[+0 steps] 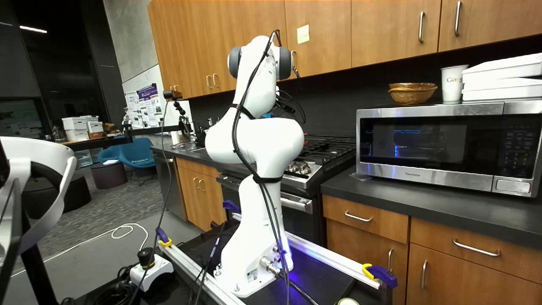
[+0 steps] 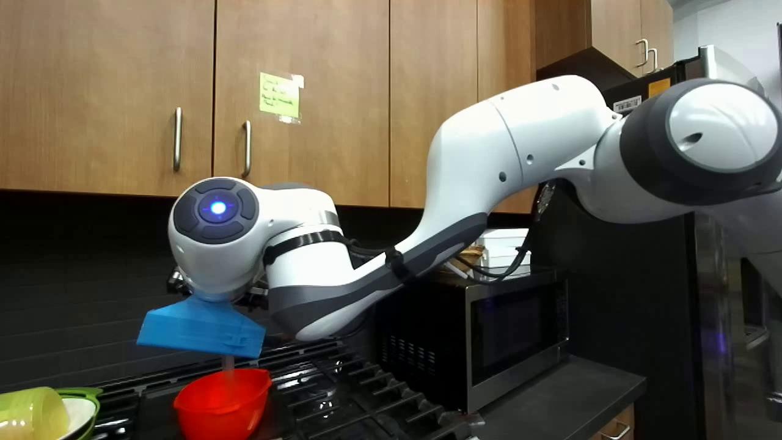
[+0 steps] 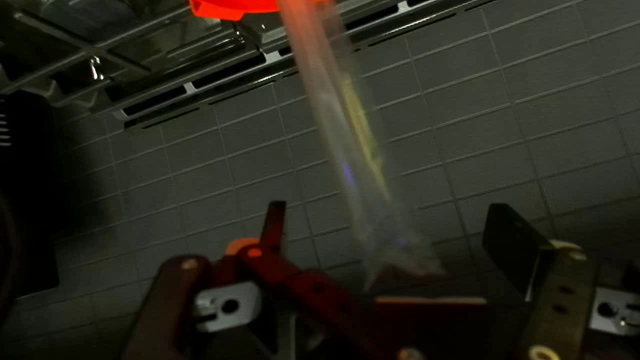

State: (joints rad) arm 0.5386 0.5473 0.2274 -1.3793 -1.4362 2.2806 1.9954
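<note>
In the wrist view we look along the claw (image 3: 384,220), its two fingers (image 3: 511,237) spread well apart. A translucent strip (image 3: 345,145), smeared by blur and carrying faint yellow and violet glints, stretches between them from near the palm; we see neither finger touching it, and we cannot tell what it is. Its far end runs up to a red bowl (image 3: 235,7) at the top edge of that view. In an exterior view we find the red bowl standing on the black gas stovetop (image 2: 317,391), beneath a flared blue piece (image 2: 201,329) that sits just under the end of the robot arm (image 2: 482,146); what carries the blue piece we cannot tell. A translucent strip shows there too, running from below the blue piece down into the red bowl.

Near the red bowl we notice a yellow-green cup (image 2: 33,412) lying on its side by a white dish (image 2: 78,415) set in a green dish (image 2: 91,395). Past the gas stovetop we have a microwave (image 2: 513,333) on the dark worktop (image 2: 544,400). In an exterior view we also make out a wicker basket (image 1: 413,94), a white paper cup (image 1: 452,87) and white boxes (image 1: 504,73) on top of the microwave.
</note>
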